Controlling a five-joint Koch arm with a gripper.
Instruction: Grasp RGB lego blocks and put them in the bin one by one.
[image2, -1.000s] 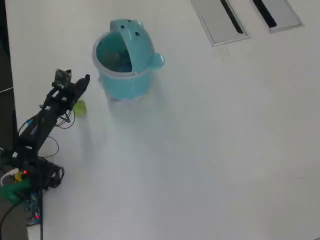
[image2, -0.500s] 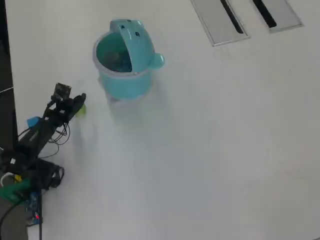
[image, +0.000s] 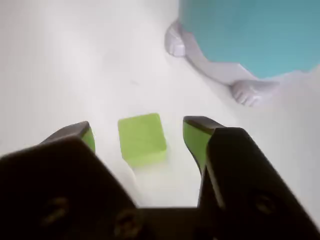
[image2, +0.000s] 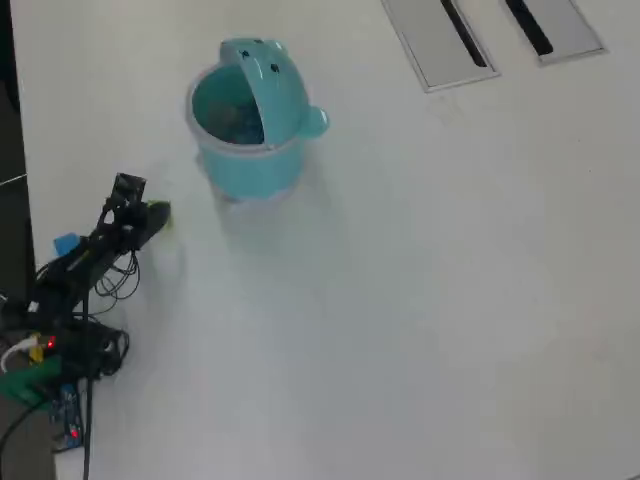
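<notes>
The arm has dropped beside the bin (image2: 250, 120), its gripper (image: 137, 137) open above the green block (image: 142, 138), not yet low enough to close.

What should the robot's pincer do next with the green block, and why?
Probably move down closer to it first. In the wrist view the green block on the table appears between the open pincer tips, with gaps on both sides, but the tips are still above it, so the pincer should go lower and squeeze before lifting toward the bin.

Block (image: 142, 138) on the table (image2: 420, 280) below the tool's (image: 141, 134) spread jaws, bin (image2: 248, 120) beyond it.
</notes>
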